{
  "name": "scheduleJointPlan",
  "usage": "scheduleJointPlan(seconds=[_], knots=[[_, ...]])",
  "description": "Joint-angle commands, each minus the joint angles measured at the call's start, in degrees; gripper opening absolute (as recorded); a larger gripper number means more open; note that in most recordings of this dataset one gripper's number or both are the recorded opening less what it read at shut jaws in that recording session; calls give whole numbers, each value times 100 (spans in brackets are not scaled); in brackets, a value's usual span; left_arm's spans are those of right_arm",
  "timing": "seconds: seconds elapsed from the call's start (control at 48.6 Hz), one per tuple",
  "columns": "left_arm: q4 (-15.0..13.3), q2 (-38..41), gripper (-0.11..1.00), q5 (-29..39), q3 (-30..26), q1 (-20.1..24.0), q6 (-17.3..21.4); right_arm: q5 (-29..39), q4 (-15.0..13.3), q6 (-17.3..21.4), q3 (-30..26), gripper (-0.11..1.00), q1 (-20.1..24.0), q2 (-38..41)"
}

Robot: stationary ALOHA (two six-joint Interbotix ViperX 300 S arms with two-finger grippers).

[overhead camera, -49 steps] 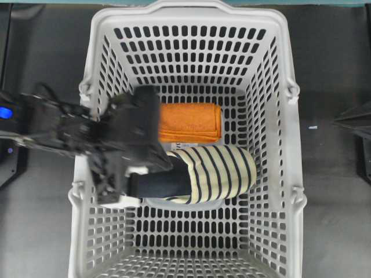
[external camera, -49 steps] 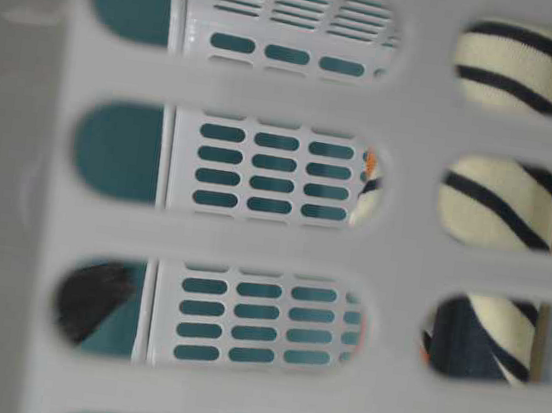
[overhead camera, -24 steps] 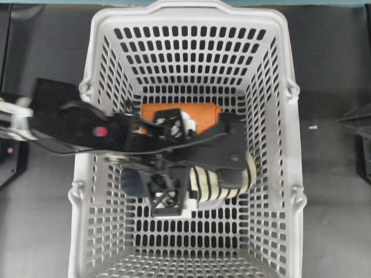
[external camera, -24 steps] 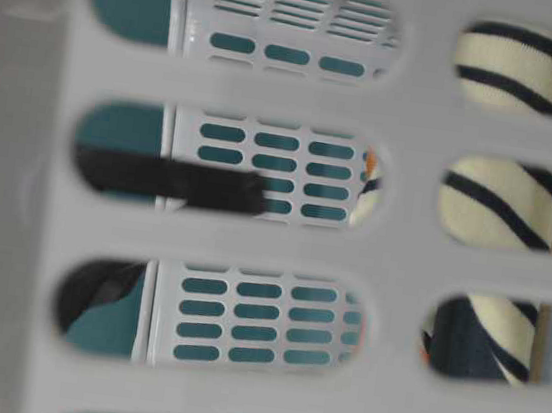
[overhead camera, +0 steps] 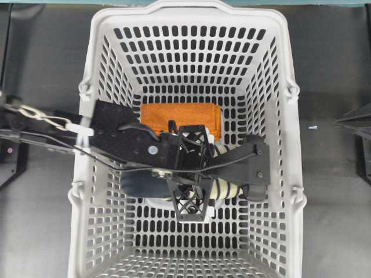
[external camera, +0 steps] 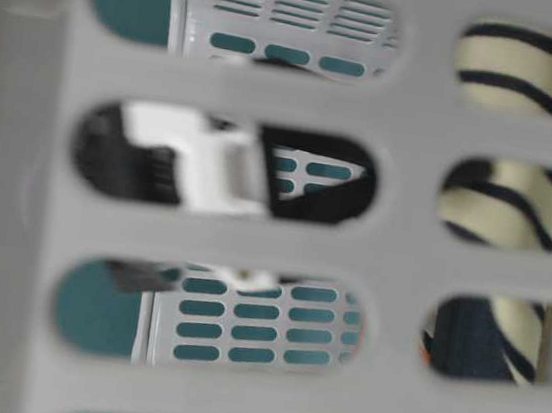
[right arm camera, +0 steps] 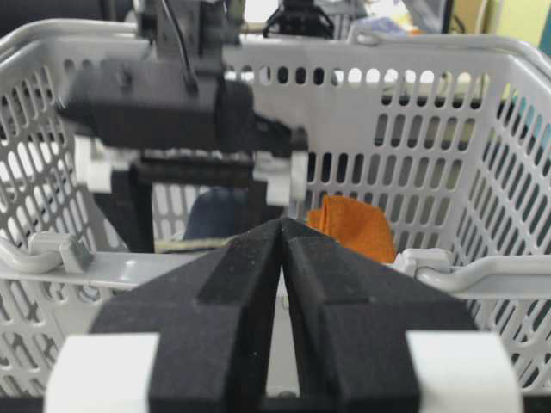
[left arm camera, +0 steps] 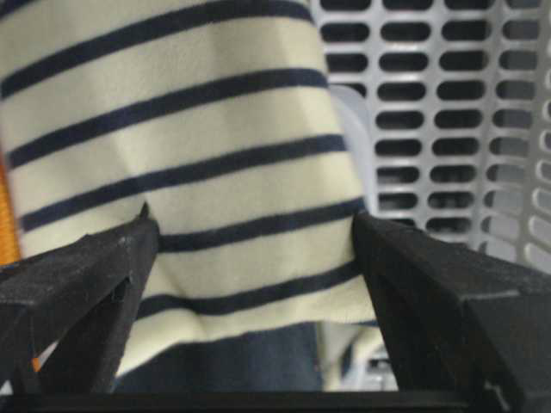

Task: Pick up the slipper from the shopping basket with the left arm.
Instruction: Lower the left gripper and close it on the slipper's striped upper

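Note:
The striped cream-and-navy slipper [overhead camera: 225, 189] lies on the floor of the grey shopping basket [overhead camera: 186, 9], mostly hidden under the left arm. The left gripper [overhead camera: 193, 172] reaches down over it. In the left wrist view the left gripper [left arm camera: 250, 237] is open, its black fingers [left arm camera: 82, 288] standing either side of the slipper's [left arm camera: 198, 146] striped upper. The navy insole shows low between them. The table-level view shows the slipper [external camera: 503, 204] through the basket wall [external camera: 251, 244]. The right gripper [right arm camera: 281, 227] is shut and empty, outside the basket's rim [right arm camera: 258, 52].
A folded orange cloth [overhead camera: 181, 117] lies on the basket floor just behind the slipper, close to the left gripper's far finger; the right wrist view shows the cloth [right arm camera: 351, 225] too. The basket walls stand high all round. The right arm [overhead camera: 355, 123] sits at the table's right edge.
The left arm has swung from the basket's left wall across over the slipper and come lower. Its gripper has gone from shut to open and now straddles the slipper.

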Motion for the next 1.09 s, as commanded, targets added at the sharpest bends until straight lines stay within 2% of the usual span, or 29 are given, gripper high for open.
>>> scheduleJointPlan(seconds=[0.0,0.124,0.206,0.35,0.432,0.597,0.741,0.906,1.07], knots=[[18,-44,91,-53,44,70,0,-62,18,9,-35,0,18,53],[18,-62,84,-35,70,79,18,-62,18,9,-26,0,18,53],[26,-70,64,-26,70,62,53,-70,18,18,-26,0,26,53],[18,-132,23,-18,35,44,97,-70,18,18,-18,0,70,53],[18,-193,6,-18,26,44,114,-70,18,53,-9,0,79,53],[18,-378,5,79,-70,18,114,-70,18,123,18,0,70,53],[18,-475,5,519,-501,-35,123,-70,18,123,18,0,79,53],[26,-457,5,1397,-1397,-53,158,-70,18,132,18,0,79,44],[35,-352,5,2417,-2540,-79,475,-53,18,132,18,0,79,44]])
